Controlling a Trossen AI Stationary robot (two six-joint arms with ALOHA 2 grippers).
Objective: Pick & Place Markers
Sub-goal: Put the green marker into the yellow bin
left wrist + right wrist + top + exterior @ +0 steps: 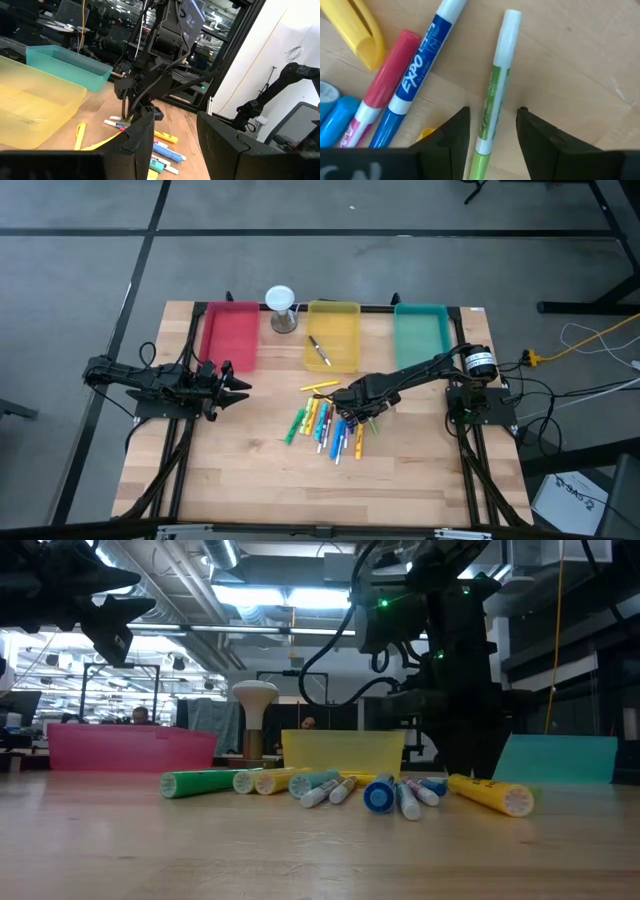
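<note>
The step in hand looks like a pick: the right hand (492,131) hangs low over the marker pile (328,425) with its fingers parted on either side of a green marker (493,97), not yet closed on it. The marker lies flat on the desk (250,480), running lengthwise through the gap, with a blue marker (422,65) and a red one (385,75) just beside it. The next move calls for the fingers to close squarely on the green barrel without nudging those neighbours, then a lift and a carry to a tray.

The left hand (232,383) waits well apart from the pile, its fingers parted and empty.

Count: three trays beyond the right hand, red (231,332), yellow (333,315) and teal (421,330). One marker (319,350) lies in the yellow tray. One yellow marker (318,387) lies alone near the pile. The pile itself holds roughly ten; they overlap too much for an exact count.
</note>
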